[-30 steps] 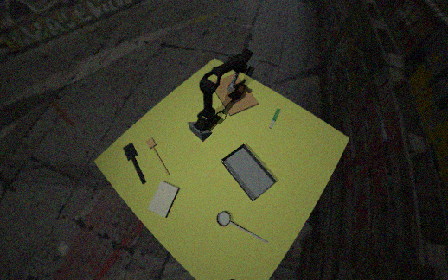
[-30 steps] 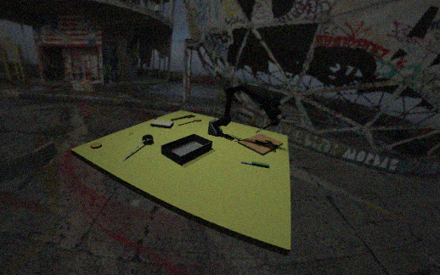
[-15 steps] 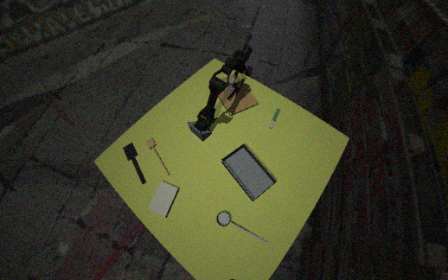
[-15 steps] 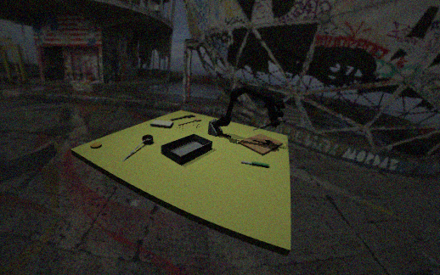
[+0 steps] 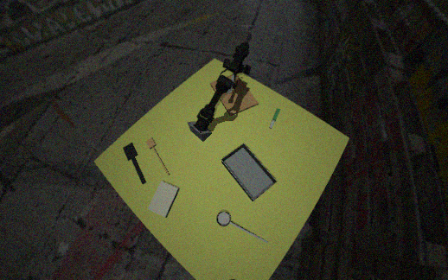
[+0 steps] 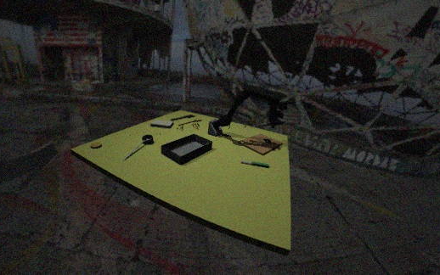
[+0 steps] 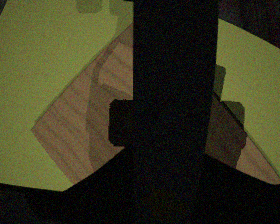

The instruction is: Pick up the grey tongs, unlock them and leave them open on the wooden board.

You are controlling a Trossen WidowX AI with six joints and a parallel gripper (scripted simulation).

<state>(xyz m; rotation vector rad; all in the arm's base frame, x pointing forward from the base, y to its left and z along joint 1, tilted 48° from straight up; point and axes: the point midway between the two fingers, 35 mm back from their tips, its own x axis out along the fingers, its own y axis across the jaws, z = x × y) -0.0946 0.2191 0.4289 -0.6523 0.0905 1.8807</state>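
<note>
Seen from the top: arm stretched from its base over the wooden board (image 5: 234, 96), gripper (image 5: 235, 66) past the board's far corner, clamped partway shut on the grey tongs (image 5: 234, 79), held above the board. Roasting tin (image 5: 248, 172) near mid-mat, nothing across it. Also on the mat: black spatula (image 5: 134, 162), wooden spatula (image 5: 156, 155), pale pad (image 5: 163, 198), strainer (image 5: 224, 218), green marker (image 5: 275, 117).

Only from the exterior view: tin's dark walls, an orange disc (image 6: 96, 145) at the mat's corner. Tongs too dark to make out there.

From the wrist: dark tongs (image 7: 171, 90) filling mid-frame, board grain (image 7: 71, 129) beneath.

Yellow mat (image 5: 304, 147) on cracked ground; graffitied walls behind.
</note>
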